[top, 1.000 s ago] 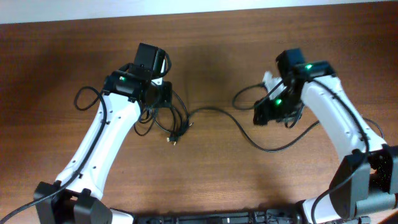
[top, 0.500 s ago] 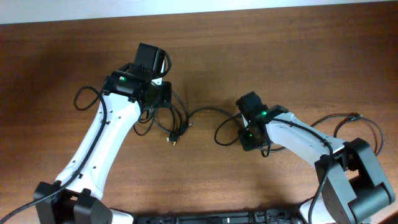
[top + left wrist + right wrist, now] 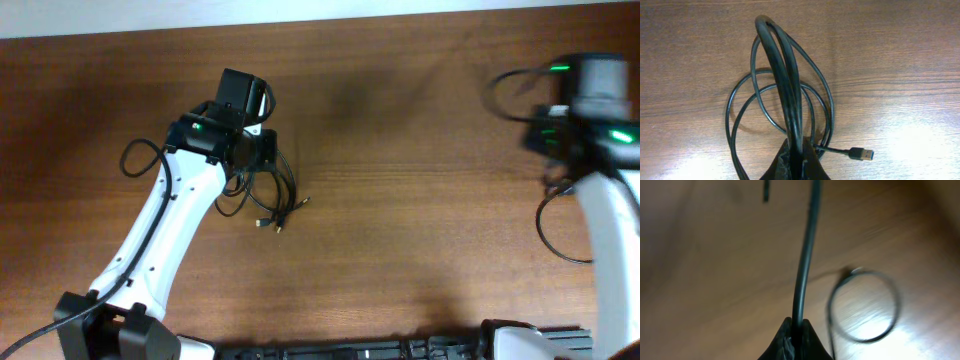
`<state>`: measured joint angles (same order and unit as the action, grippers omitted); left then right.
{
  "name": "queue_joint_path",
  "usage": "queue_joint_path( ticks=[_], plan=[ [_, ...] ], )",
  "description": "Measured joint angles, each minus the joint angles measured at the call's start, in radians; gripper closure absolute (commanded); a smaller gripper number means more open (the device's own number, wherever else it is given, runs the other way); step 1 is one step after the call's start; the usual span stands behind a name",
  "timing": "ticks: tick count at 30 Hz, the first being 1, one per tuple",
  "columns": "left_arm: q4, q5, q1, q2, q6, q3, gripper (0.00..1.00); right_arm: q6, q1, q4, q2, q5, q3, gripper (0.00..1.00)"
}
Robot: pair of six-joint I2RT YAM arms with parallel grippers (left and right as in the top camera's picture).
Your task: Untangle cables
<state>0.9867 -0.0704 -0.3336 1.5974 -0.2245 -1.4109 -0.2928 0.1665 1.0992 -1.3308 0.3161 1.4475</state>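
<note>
Mid surface (image 3: 420,190) btw the arms is bare, so you can pass there. Cable coil (image 3: 786,85) w/ plug ends blocks by left hand (image 3: 796,159); loose cable (image 3: 539,222) loops beside right arm (image 3: 610,215).

1. Your overhead camera looks down at a slant from far above the table (image 3: 400,120).
2. Your left wrist camera looks down closely on the cable coil (image 3: 786,92), which overhead also shows.
3. Your right wrist camera faces the wood along a single cable (image 3: 807,245), close and blurred.
</note>
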Motion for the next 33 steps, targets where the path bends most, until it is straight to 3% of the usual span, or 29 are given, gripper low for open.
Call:
queue_joint_path(
  ticks=[4, 5, 7, 15, 16, 17, 18, 19, 21, 23, 30, 33],
  plan=[
    [-0.005, 0.014, 0.0, 0.0, 0.0, 0.0, 1.0, -0.03, 0.257, 0.008, 0.066, 0.024, 0.008, 0.96],
    [-0.005, 0.014, 0.0, 0.0, 0.0, 0.0, 1.0, -0.036, 0.301, 0.012, 0.052, 0.016, 0.008, 0.73],
    [-0.006, 0.014, 0.0, 0.0, 0.0, 0.0, 1.0, -0.043, 0.349, 0.024, 0.008, -0.027, 0.008, 0.0],
    [-0.039, 0.07, 0.0, 0.0, 0.0, 0.001, 1.0, 0.008, 0.363, 0.124, -0.165, -0.428, 0.007, 0.01],
    [-0.072, 0.122, 0.0, 0.0, 0.017, 0.002, 0.94, 0.029, 0.361, 0.144, -0.176, -0.464, 0.007, 0.01],
    [-0.097, 0.176, 0.0, 0.0, 0.042, 0.003, 0.67, 0.051, 0.356, 0.153, -0.182, -0.498, 0.007, 0.01],
    [-0.134, 0.298, 0.0, 0.0, 0.117, 0.003, 0.19, 0.08, 0.343, 0.157, -0.183, -0.533, 0.007, 0.01],
    [-0.155, 0.432, -0.007, 0.0, 0.211, 0.003, 0.01, 0.103, 0.321, 0.158, -0.183, -0.558, 0.007, 0.01],
    [-0.157, 0.591, -0.027, 0.001, 0.343, 0.003, 0.01, 0.139, 0.256, 0.158, -0.183, -0.583, 0.007, 0.01],
    [-0.144, 0.608, -0.029, 0.001, 0.389, 0.003, 0.04, 0.163, 0.172, 0.162, -0.183, -0.597, 0.007, 0.01],
    [-0.102, 0.521, -0.029, 0.001, 0.429, 0.003, 0.08, 0.195, -0.129, 0.177, -0.251, -0.613, 0.007, 0.0],
    [-0.094, 0.427, -0.029, 0.001, 0.418, 0.007, 0.07, 0.198, -0.209, 0.178, -0.313, -0.614, 0.007, 0.15]
  ],
)
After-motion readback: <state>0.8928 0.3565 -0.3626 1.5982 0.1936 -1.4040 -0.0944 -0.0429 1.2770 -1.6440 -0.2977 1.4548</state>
